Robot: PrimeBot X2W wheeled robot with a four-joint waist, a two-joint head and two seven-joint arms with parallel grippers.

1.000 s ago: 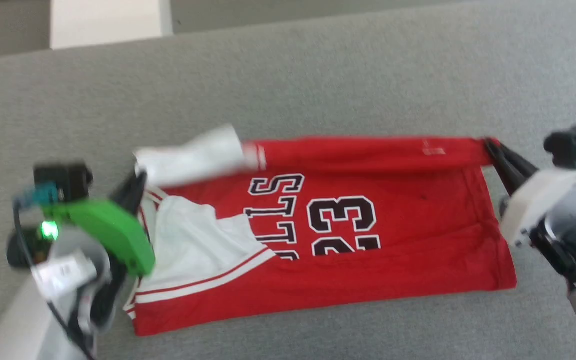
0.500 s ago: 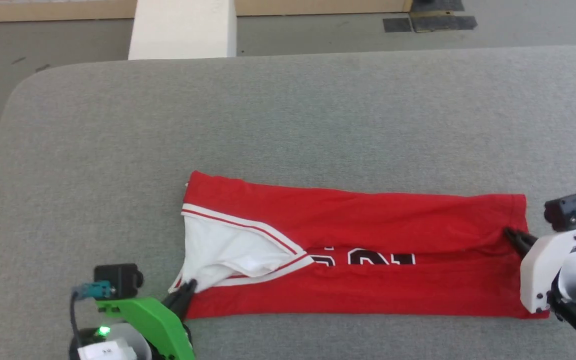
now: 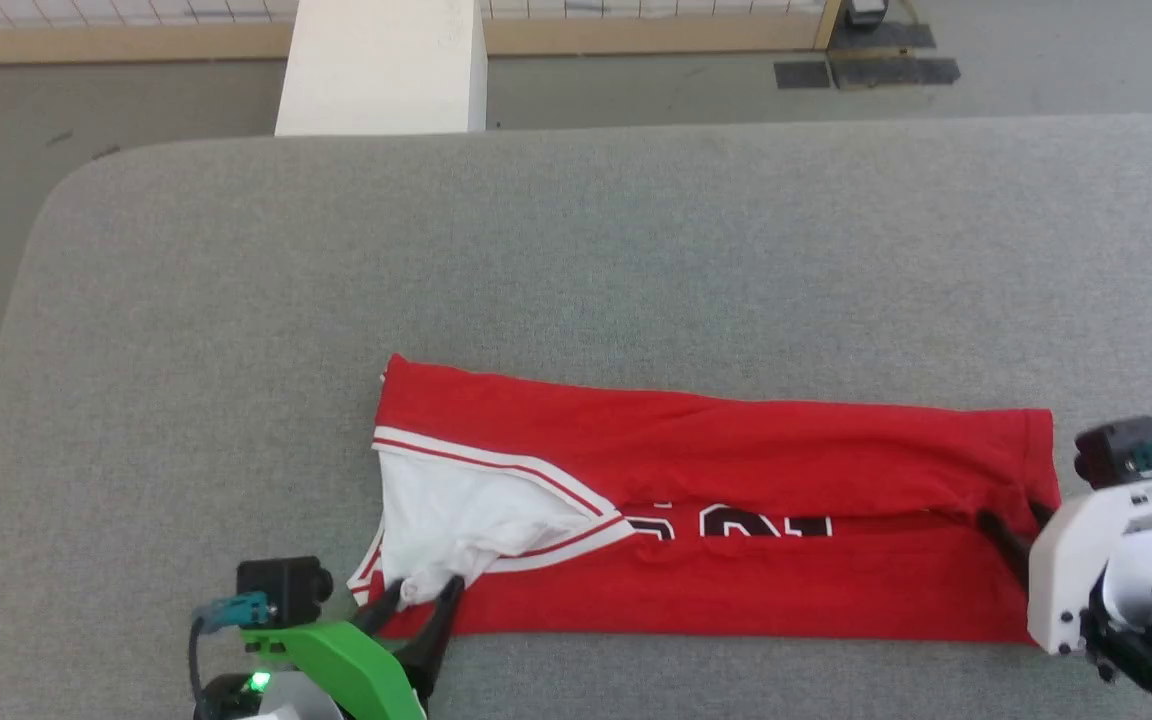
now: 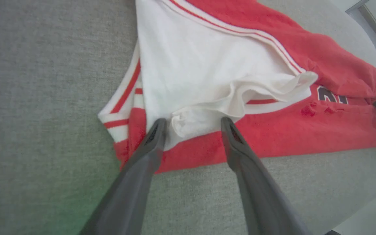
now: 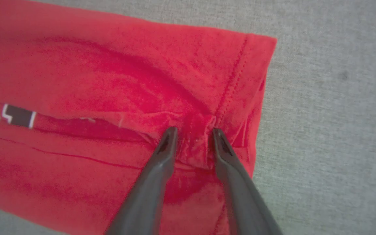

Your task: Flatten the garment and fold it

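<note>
Lying folded lengthwise — garment (image 3: 736,460) | left gripper (image 3: 423,588) spread astride its white inside | right gripper (image 3: 1008,512) parted over its red end

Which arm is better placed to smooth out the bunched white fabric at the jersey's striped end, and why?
Left. The left gripper is open, straddling the white bunch. The right gripper sits at the far hemmed end of the jersey, the whole folded length away.
</note>
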